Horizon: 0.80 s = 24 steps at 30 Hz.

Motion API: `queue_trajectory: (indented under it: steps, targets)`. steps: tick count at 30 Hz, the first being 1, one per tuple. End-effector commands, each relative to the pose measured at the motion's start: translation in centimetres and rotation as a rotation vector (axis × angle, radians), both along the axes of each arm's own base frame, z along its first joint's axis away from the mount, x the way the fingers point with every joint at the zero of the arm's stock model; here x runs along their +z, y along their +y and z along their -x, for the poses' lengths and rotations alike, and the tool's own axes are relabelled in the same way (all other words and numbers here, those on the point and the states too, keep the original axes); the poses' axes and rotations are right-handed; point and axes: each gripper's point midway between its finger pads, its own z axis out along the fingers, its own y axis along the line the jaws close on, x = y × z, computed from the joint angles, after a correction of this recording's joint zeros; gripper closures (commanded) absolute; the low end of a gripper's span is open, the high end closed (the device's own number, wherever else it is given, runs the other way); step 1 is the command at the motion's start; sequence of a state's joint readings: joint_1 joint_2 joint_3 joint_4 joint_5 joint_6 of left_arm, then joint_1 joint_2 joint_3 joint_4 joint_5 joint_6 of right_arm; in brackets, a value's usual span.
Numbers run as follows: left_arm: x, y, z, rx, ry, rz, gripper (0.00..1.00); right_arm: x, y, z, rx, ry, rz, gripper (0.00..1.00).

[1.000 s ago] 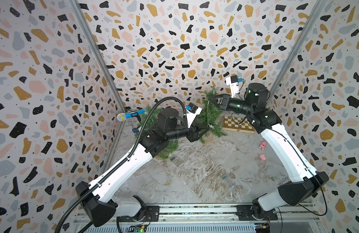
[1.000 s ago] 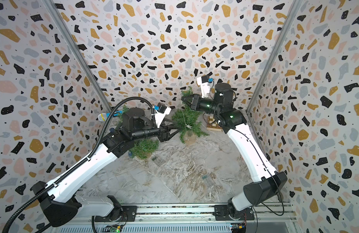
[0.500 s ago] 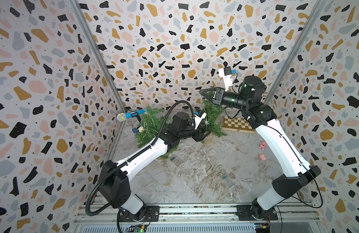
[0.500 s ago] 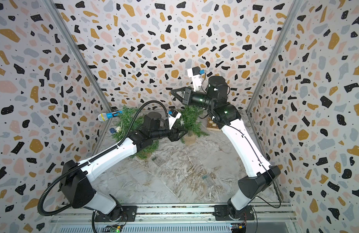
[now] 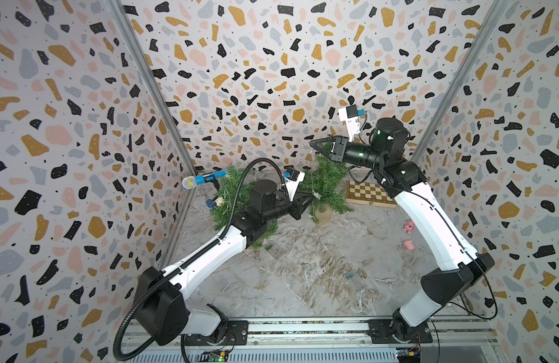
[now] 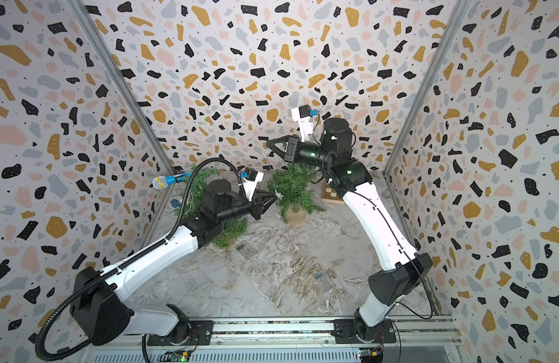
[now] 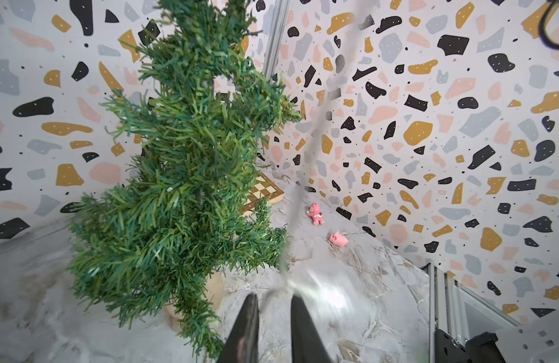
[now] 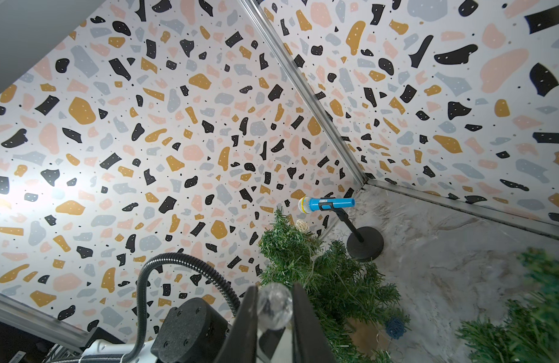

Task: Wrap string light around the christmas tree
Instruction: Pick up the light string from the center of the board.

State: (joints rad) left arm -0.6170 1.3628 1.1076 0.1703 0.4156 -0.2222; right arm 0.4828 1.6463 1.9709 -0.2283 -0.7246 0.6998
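Observation:
A small green christmas tree (image 5: 326, 185) (image 6: 292, 188) (image 7: 183, 188) stands on a wooden base at the back middle. My right gripper (image 5: 312, 144) (image 6: 268, 144) (image 8: 275, 287) hangs above and left of its top, shut on a clear bulb (image 8: 275, 306) of the string light. A thin wire (image 5: 312, 169) (image 7: 315, 125) of the string light drops from there to my left gripper (image 5: 312, 196) (image 6: 275, 196) (image 7: 273, 297). That gripper sits low at the tree's left side. Its jaws are drawn close on the blurred wire at their tips.
A second green tree (image 5: 231, 195) (image 8: 328, 283) stands back left behind my left arm. A blue toy microphone (image 5: 205, 179) on a stand is beside it. A chessboard (image 5: 367, 192) lies back right, with two pink toys (image 5: 409, 225) near the right wall. Clear boxes (image 5: 353, 278) lie mid-floor.
My right gripper rose from the treetop up and to the left with the bulb. My left gripper's jaws closed in on the wire beside the tree.

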Motion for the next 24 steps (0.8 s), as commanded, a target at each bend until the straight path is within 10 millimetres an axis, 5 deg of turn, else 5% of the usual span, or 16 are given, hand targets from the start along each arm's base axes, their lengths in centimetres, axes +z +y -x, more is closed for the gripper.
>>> queue_trajectory:
  steps: [1, 4, 8, 11, 14, 16, 20, 24]
  targets:
    - [1.6, 0.1, 0.6, -0.032, -0.083, 0.053, 0.79, 3.3, -0.2, 1.3, 0.034, -0.071, -0.055, 1.0]
    - [1.6, 0.1, 0.0, -0.023, -0.098, 0.07, 0.78, 3.5, 0.1, 1.2, 0.047, -0.065, -0.059, 1.0]
    - [1.2, -0.2, -0.8, -0.024, -0.086, 0.075, 0.44, 3.6, 0.6, 1.5, 0.076, -0.059, -0.066, 1.0]
    - [1.3, 0.0, -1.7, 0.008, -0.108, 0.073, 0.41, 4.0, 0.7, 1.8, 0.084, -0.066, -0.074, 1.0]
    - [2.1, -0.4, -3.2, 0.023, -0.111, 0.115, 0.52, 4.0, 0.8, 1.7, 0.083, -0.065, -0.075, 1.0]
    - [2.9, -1.3, -3.3, -0.024, -0.094, 0.152, 0.74, 3.5, 0.7, 1.0, 0.075, -0.052, -0.069, 1.0]
    - [3.5, -1.3, -2.5, -0.057, -0.081, 0.169, 0.97, 2.6, 0.5, 0.0, 0.051, -0.039, -0.053, 1.0]
    - [3.8, 1.5, -1.9, 0.024, -0.053, 0.107, 1.0, 0.2, 0.2, -1.9, -0.04, -0.032, 0.025, 1.0]
